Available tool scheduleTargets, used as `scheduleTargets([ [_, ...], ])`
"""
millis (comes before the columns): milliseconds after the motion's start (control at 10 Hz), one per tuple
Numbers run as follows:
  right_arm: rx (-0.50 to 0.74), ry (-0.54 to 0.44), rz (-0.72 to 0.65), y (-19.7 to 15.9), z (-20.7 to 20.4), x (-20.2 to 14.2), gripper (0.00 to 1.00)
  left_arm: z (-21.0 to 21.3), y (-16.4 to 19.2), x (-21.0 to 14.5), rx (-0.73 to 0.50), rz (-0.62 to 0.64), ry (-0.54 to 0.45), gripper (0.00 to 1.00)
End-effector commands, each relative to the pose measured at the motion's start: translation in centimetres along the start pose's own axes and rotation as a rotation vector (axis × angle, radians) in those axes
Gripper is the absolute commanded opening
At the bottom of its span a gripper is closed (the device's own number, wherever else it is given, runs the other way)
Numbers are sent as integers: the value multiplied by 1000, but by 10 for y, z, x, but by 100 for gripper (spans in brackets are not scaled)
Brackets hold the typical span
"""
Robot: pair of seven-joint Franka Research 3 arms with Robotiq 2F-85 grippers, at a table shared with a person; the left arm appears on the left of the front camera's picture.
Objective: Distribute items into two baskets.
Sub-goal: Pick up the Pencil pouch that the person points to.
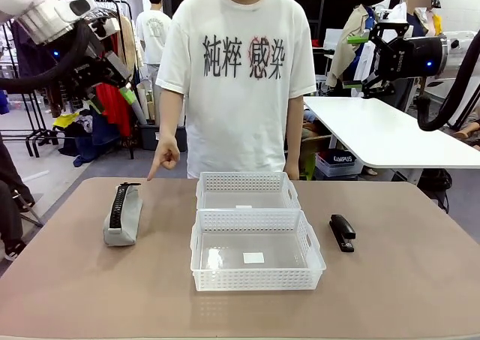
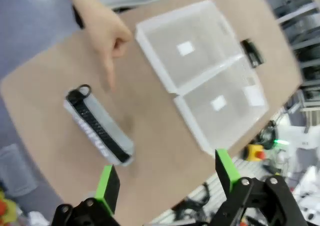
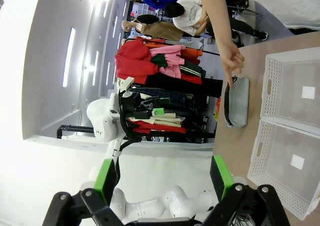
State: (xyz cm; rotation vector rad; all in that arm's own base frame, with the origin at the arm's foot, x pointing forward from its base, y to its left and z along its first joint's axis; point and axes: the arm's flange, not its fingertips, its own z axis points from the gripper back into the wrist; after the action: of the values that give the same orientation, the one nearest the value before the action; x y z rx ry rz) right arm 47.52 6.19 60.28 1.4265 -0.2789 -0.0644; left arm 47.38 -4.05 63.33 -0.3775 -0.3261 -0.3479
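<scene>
The grey pouch [image 1: 124, 214] with its black zipper lies on the table's left side, and a person's hand [image 1: 165, 158] points down just beyond its far end. To the right of the baskets lies the black stapler [image 1: 342, 232]. The two baskets stand touching mid-table, the near basket [image 1: 255, 278] in front of the far basket [image 1: 247, 181], both holding nothing. My left gripper [image 1: 126, 91] hangs high at the left, open, above the pouch [image 2: 97, 125] and apart from it. My right gripper [image 1: 366, 38] is raised at the upper right, open.
The person stands at the far edge behind the baskets. The left wrist view shows the stapler [image 2: 251, 53] beside the baskets' junction and the pointing hand [image 2: 107, 39]. Clothes racks stand far left, and a white table [image 1: 390, 133] far right. In the right wrist view the pouch [image 3: 237, 102] lies beyond the baskets.
</scene>
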Motion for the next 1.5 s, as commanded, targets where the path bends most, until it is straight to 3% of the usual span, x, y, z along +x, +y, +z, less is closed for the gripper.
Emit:
scheduleTargets([
  [0, 2, 0, 10, 0, 0, -1, 100, -27, -2, -11, 134, 4, 4, 100],
  [100, 2, 0, 10, 0, 0, -1, 100, -37, 2, -14, 132, 12, 28, 100],
  [200, 2, 0, 10, 0, 0, -1, 100, -40, 4, -14, 52, 42, 24, 100],
  [300, 2, 0, 10, 0, 0, -1, 100, -23, 0, -5, 109, -32, 15, 100],
  [700, 2, 0, 10, 0, 0, -1, 100, -30, 0, -5, 100, -24, 15, 100],
  [800, 2, 0, 10, 0, 0, -1, 100, -40, 12, -2, 264, -29, 55, 100],
  [900, 2, 0, 10, 0, 0, -1, 100, -62, 10, -15, 385, 40, 48, 100],
  [1400, 2, 0, 10, 0, 0, -1, 100, -152, 35, -37, 385, 316, 165, 100],
])
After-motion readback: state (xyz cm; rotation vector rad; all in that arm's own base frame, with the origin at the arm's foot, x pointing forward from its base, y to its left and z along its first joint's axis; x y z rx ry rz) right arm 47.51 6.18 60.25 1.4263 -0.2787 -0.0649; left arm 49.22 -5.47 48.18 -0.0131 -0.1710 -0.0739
